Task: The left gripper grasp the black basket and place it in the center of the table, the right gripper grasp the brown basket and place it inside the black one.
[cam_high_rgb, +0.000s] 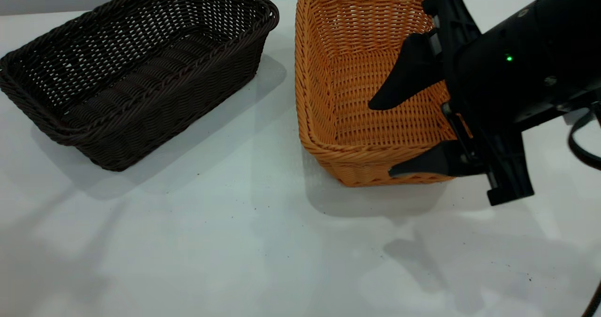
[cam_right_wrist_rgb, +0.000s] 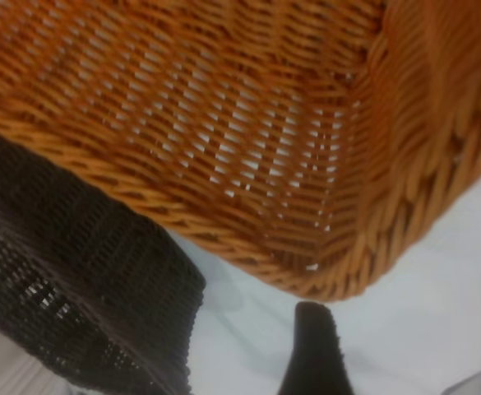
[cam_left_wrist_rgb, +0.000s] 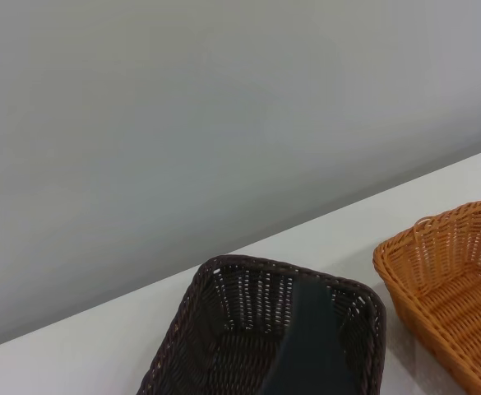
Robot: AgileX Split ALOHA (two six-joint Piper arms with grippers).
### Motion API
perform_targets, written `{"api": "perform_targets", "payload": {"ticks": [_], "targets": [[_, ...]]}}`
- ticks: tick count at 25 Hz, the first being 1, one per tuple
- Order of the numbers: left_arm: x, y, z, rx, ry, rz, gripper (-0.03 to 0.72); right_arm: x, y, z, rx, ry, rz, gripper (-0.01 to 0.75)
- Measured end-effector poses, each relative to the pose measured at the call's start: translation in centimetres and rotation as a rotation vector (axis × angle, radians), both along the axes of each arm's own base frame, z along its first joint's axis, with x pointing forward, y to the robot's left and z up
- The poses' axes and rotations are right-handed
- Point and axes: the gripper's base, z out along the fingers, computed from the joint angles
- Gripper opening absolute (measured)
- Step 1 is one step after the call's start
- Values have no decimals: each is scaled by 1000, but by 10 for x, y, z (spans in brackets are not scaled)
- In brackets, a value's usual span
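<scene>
Black basket upper left, brown basket upper centre-right, nearly rim to rim; right gripper spread wide across the brown basket's near right corner, left gripper's state untellable; risk: lifting nudges the black neighbour; white table open below.
</scene>
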Motion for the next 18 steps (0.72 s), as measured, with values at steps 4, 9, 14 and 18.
{"api": "perform_targets", "payload": {"ticks": [4,9,14,18], "targets": [[0,0,0,1,0,0,495,8,0,-5,-34,-2,-28,490],[0,0,0,1,0,0,495,15,5,-7,-23,11,-42,490],[0,0,0,1,1,0,494,17,3,-10,-40,27,-83,490],[0,0,0,1,1,0,494,17,3,-13,-56,43,-131,490]]}}
